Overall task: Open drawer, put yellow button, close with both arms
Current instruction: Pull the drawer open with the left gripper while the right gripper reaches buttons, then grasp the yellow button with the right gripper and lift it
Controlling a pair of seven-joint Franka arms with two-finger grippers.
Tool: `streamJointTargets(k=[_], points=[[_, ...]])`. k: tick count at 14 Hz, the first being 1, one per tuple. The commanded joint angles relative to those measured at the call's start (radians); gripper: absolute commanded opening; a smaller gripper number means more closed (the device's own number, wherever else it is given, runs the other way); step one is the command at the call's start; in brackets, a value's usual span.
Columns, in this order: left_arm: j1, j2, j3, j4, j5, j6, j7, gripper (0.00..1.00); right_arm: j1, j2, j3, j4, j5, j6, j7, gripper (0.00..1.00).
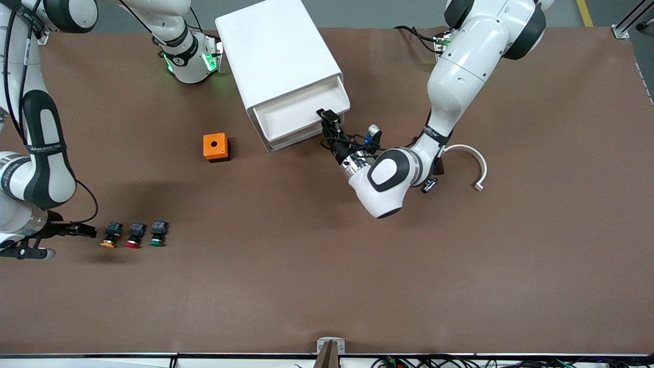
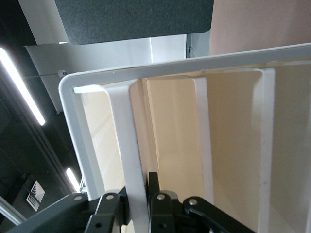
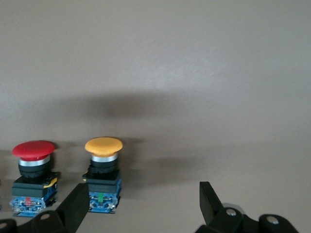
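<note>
The small yellow button (image 1: 109, 235), with a smooth orange-yellow mushroom cap and a black-blue block body, lies near the table edge at the right arm's end, first in a row with a red-capped button (image 1: 135, 235) and a green-capped button (image 1: 158, 234). The right gripper (image 1: 82, 230) hangs low just beside it with its fingers spread wide and nothing between them; the button's axis is level. The left gripper (image 1: 327, 118) is clenched on the thin front lip of the top white plastic drawer (image 1: 301, 110), which stands partly pulled out of the white boxy cabinet (image 1: 273, 51).
</note>
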Motion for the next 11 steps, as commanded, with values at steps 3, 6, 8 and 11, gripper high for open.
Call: streamJointTargets(k=[3,6,8,11], points=[[0.052,-0.013,0.005,0.001,-0.008,-0.008,0.013,0.01,0.015,0.020,0.015,-0.039,0.027,0.057,0.011,1.00],[0.071,-0.014,0.006,0.002,-0.005,-0.008,0.013,0.02,0.023,0.030,0.016,-0.094,0.028,0.123,0.012,1.00],[0.083,-0.014,0.006,0.002,-0.005,-0.008,0.014,0.03,0.023,0.030,0.018,-0.122,0.039,0.128,0.012,1.00],[0.101,-0.016,0.006,0.002,0.006,-0.010,0.014,0.04,0.032,0.028,0.018,-0.131,0.063,0.121,0.012,1.00]])
